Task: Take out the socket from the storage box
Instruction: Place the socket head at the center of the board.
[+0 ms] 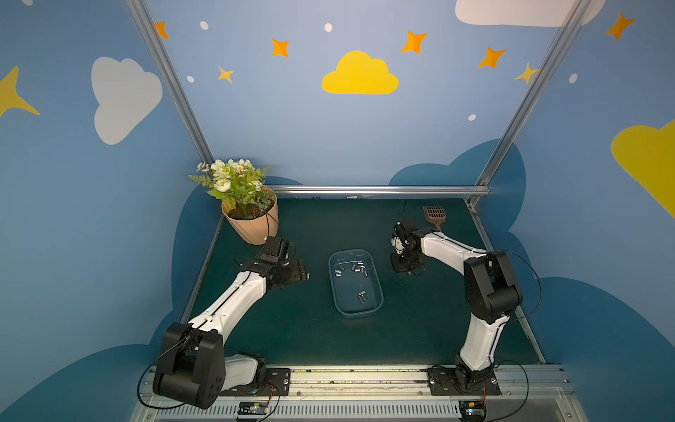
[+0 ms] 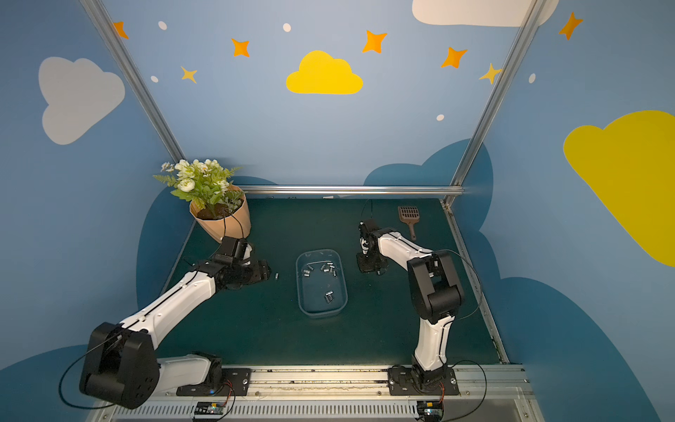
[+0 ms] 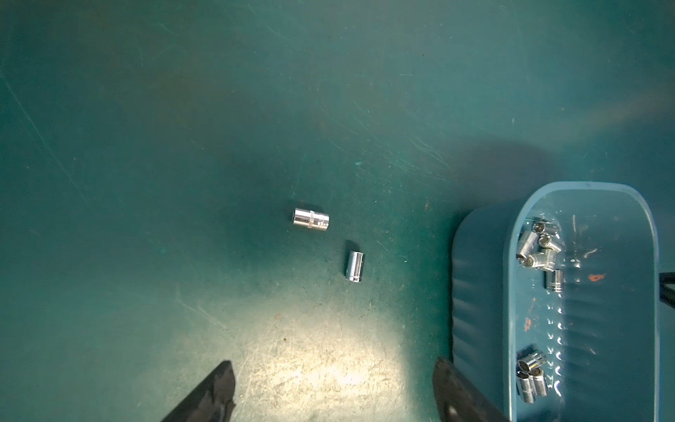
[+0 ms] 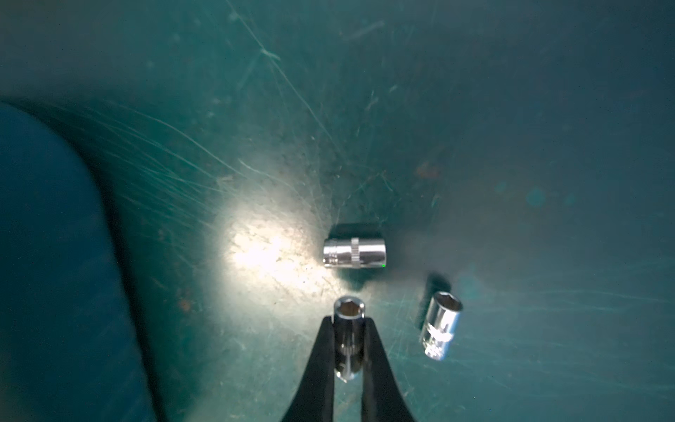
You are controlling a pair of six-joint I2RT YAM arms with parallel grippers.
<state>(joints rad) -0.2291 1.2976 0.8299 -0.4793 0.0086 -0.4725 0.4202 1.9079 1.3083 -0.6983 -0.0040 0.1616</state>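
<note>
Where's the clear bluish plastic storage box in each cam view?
Top view: see-through bluish plastic storage box, mid-picture.
Top view: same spot, slightly further left.
Left wrist: picture's lower right corner.
Right wrist: blurred blue shape at picture's left edge, probably it.
Shared landmark: dark green table mat.

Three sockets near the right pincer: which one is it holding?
The slim socket, clamped in the right pincer, hex mouth toward the wrist camera. The banded socket and the wider socket lie loose on the mat.

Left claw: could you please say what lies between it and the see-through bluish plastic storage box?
A small shiny metal socket lies on the green mat, seen in a top view.
</note>
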